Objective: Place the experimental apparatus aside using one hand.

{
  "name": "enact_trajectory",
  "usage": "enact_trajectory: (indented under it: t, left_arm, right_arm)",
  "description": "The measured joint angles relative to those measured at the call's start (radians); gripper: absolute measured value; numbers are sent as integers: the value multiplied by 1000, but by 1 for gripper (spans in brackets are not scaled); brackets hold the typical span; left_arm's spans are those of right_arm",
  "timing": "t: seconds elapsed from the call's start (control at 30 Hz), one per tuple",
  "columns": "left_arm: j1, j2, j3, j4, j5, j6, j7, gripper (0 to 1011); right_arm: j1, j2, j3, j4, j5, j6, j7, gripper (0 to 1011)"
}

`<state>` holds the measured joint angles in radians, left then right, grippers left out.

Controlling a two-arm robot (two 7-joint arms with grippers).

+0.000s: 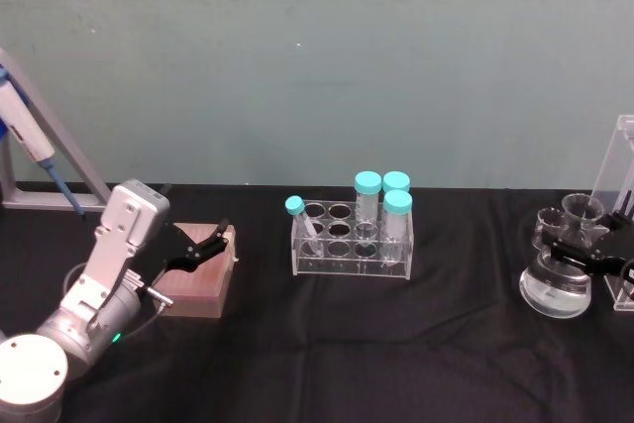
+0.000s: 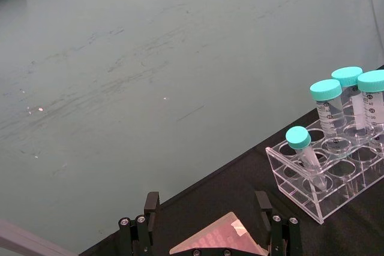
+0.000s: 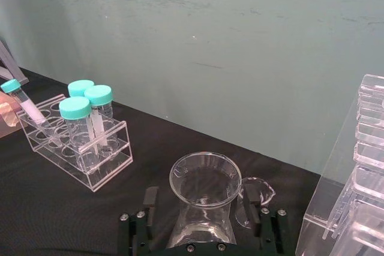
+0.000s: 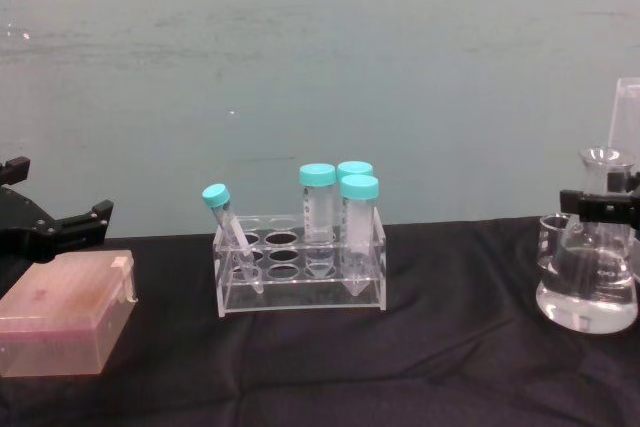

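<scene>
A clear tube rack (image 1: 351, 241) stands beside a pink box (image 1: 201, 271).

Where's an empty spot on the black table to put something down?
The widest bare cloth lies between the tube rack and the conical flask, and all along the near edge of the table. A smaller gap sits between the pink box and the rack. It's crowded on the far right, where the right gripper, flask, beaker and acrylic stand bunch together.
</scene>
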<state>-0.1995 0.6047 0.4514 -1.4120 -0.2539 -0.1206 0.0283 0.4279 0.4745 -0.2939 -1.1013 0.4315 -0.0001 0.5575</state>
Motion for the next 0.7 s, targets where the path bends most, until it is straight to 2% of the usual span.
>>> enact_trajectory:
  t: [0.17, 0.43, 0.7]
  left_arm:
    - [0, 0, 0, 0, 0, 0, 0, 1000]
    - [0, 0, 0, 0, 0, 0, 0, 1000]
    - [0, 0, 0, 0, 0, 0, 0, 1000]
  right_arm:
    - [0, 0, 0, 0, 0, 0, -1, 1000]
    - [-6, 2, 0, -11, -3, 1, -9, 1002]
    - [-52, 23, 11, -87, -19, 16, -51, 1000]
